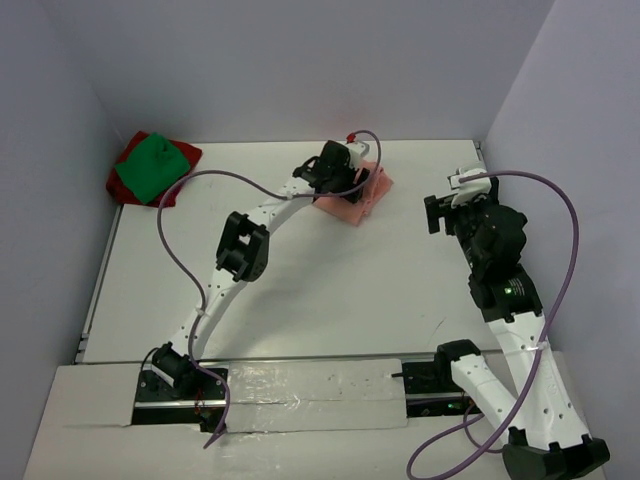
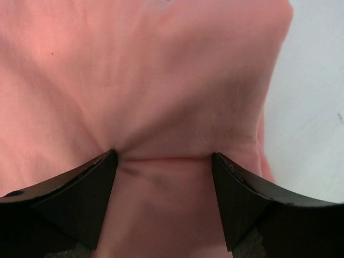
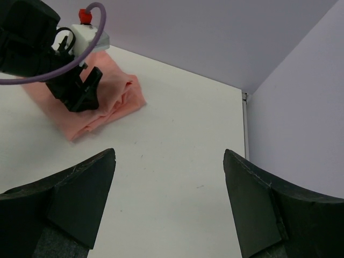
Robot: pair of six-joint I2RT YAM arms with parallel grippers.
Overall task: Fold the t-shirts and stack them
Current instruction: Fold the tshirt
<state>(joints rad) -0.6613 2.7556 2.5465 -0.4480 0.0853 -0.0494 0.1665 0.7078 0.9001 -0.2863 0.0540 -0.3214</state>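
Observation:
The folded salmon-pink t-shirt [image 1: 362, 197] lies at the back middle of the table [image 1: 330, 300]. My left gripper [image 1: 333, 178] sits on top of it. In the left wrist view its jaws stand wide apart, open, tips pressed onto the pink cloth [image 2: 161, 80], and a crease runs between them at the left gripper [image 2: 164, 156]. A green t-shirt [image 1: 150, 166] lies on a dark red one [image 1: 186, 154] in the far left corner. My right gripper [image 1: 440, 212] hovers right of the pink t-shirt [image 3: 115, 102], open and empty [image 3: 168, 156], looking at the left gripper [image 3: 80, 94].
Grey walls close the table at the back, left and right; the right wall [image 3: 301, 107] is near my right arm. A purple cable [image 1: 170, 250] loops beside the left arm, another [image 1: 570, 260] around the right arm. A taped strip [image 1: 300, 385] runs along the near edge.

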